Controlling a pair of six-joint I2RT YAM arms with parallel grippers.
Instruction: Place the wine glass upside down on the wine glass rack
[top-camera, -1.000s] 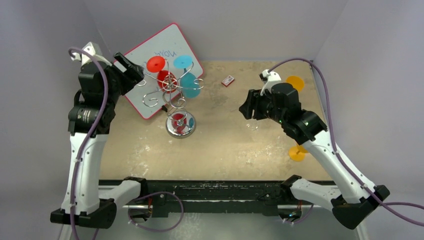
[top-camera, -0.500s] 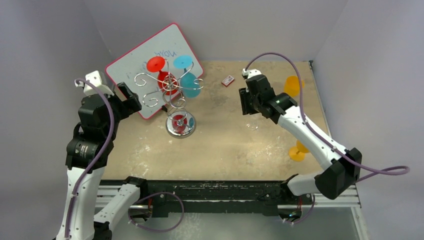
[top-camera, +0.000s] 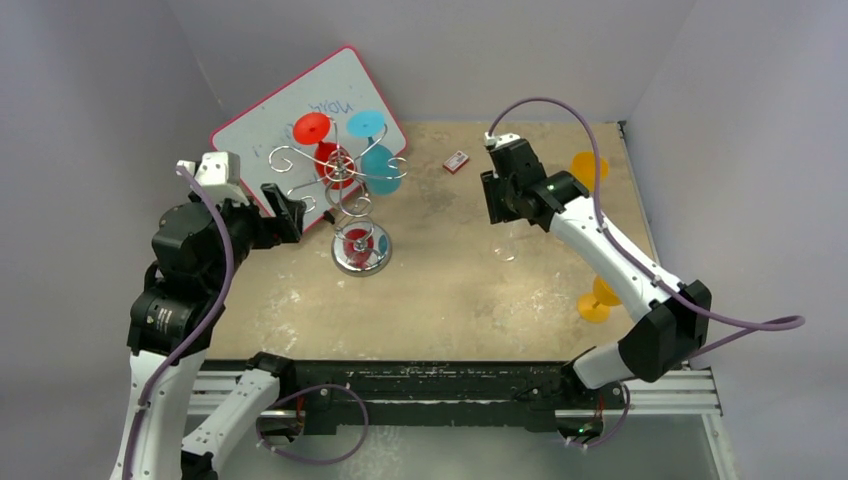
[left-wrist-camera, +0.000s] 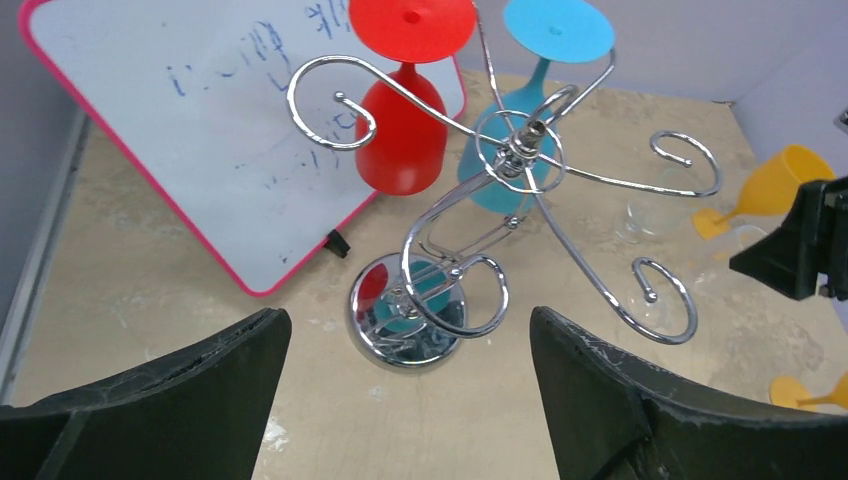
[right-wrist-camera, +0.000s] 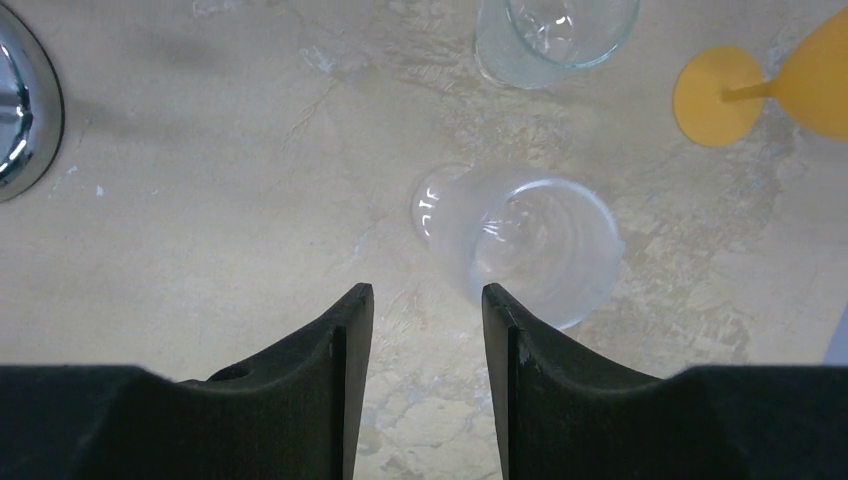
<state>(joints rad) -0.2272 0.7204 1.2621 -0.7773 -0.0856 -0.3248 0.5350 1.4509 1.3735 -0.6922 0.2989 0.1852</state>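
**Two glasses hung, a clear one waiting on the counter**

On the wine glass rack (left-wrist-camera: 515, 150) a red glass (left-wrist-camera: 402, 140) and a teal glass (left-wrist-camera: 475, 180) hang foot-up, while several scroll arms are bare. We take the task's wine glass (right-wrist-camera: 525, 245) to be the clear one standing upright on the counter (right-wrist-camera: 200, 200), just beyond the right gripper (right-wrist-camera: 425, 300), whose fingers are parted with nothing between them. Grasping, inverting and hanging it are all left to do. The left gripper (top-camera: 287, 208) is spread wide and empty, near the rack. The clear glass is barely discernible from above and its stem is hard to trace. A second clear glass (right-wrist-camera: 555, 30) and an orange glass (right-wrist-camera: 718, 97) are cut off by the wrist view's edge.
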